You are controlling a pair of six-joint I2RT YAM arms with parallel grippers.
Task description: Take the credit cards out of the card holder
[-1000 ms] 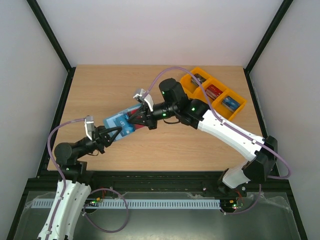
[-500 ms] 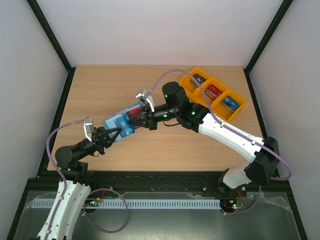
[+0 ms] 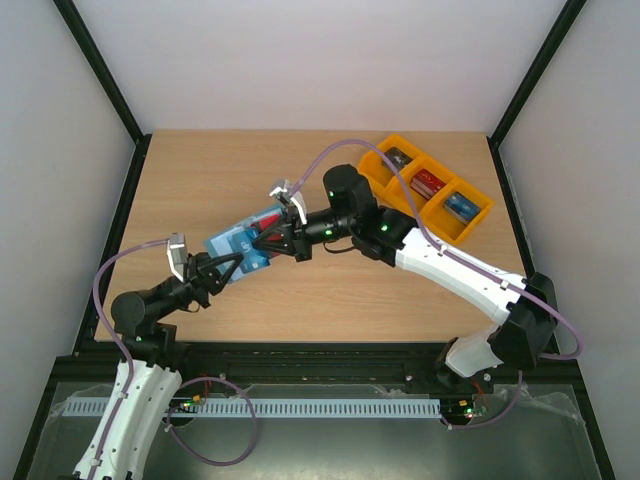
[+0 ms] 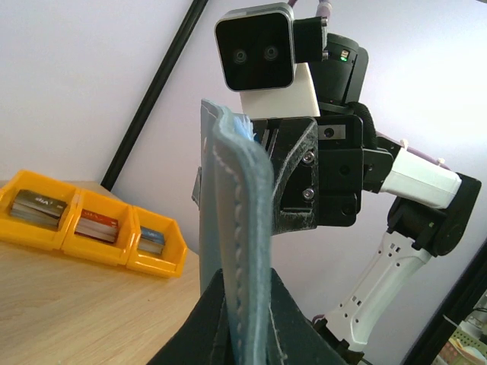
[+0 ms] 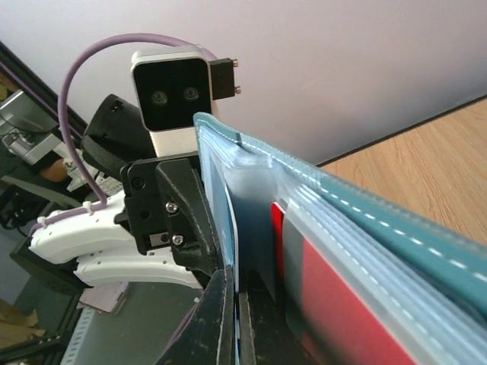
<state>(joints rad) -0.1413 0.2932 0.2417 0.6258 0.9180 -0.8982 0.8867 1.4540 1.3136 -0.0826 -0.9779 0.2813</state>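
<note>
Card holder held upright over the table, now shifted slightly left.
I see the right gripper pinched shut on its inner leaf, the left gripper clamping its edge; the red card is still inside.

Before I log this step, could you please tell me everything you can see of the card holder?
The card holder is a small teal wallet, leather-like, with pale stitching and clear plastic pockets inside. It is held between both arms over the left-middle of the table: the left gripper is shut on its near edge, the right gripper pinches a thin inner leaf. A red card sits in one pocket.
</note>
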